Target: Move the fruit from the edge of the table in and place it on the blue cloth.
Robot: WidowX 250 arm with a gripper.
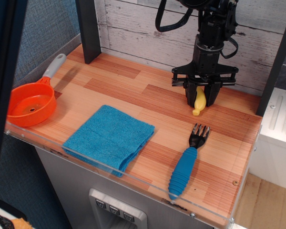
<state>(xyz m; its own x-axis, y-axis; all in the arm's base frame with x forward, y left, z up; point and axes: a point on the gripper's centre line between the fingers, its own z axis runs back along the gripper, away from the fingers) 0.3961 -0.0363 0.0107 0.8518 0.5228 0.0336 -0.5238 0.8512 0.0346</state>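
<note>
Even, fairly bright light falls on the worktop (pixel 133 90), with soft, short shadows beneath the blue cloth (pixel 109 137) and fork (pixel 186 162). Faint glare runs along the clear acrylic rim nearest the cloth. A dark blurred band crosses the frame left of the orange pan (pixel 30 106). Elsewhere focus is sharp.
</note>
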